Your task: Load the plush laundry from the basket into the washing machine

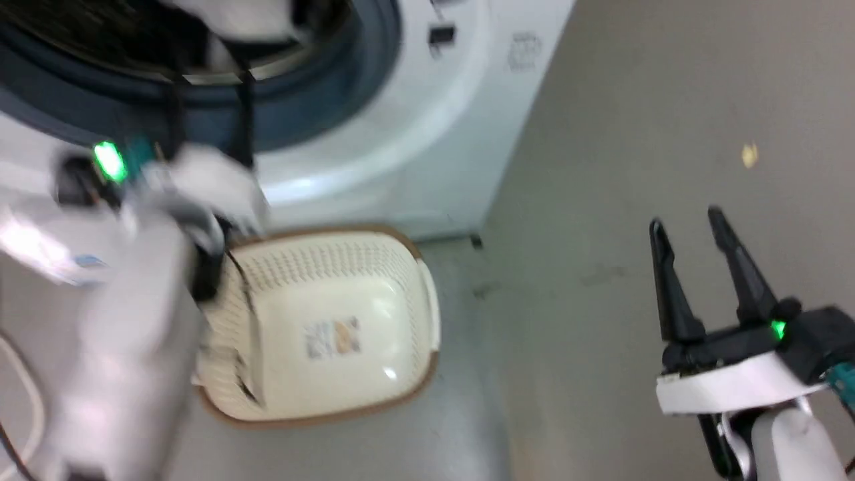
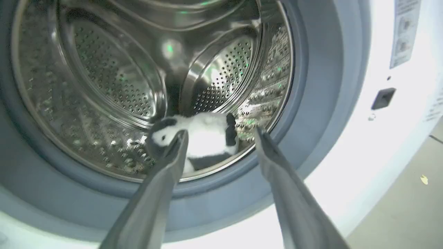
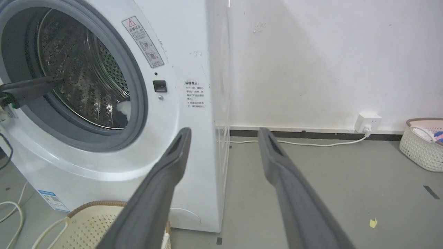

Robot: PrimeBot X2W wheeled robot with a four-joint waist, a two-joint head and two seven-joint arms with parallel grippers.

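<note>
The washing machine (image 2: 349, 114) stands with its steel drum (image 2: 114, 79) exposed. The plush laundry (image 2: 207, 135), white with black patches, lies on the drum floor just inside the grey seal. My left gripper (image 2: 221, 133) is at the drum mouth, open, its fingers apart and free of the toy. From the head camera the left arm is a blur reaching up into the opening. The cream basket (image 1: 320, 267) sits on the floor in front of the machine, a label on its bare floor. Off to the right, above the grey floor, my right gripper (image 1: 688, 224) stands open and holds nothing.
A second pale basket (image 3: 420, 147) with clothes stands by the wall at the far right. A wall socket (image 3: 367, 122) and white cable run along the skirting. Cables lie on the floor left of the machine. Grey floor spreads out to the right.
</note>
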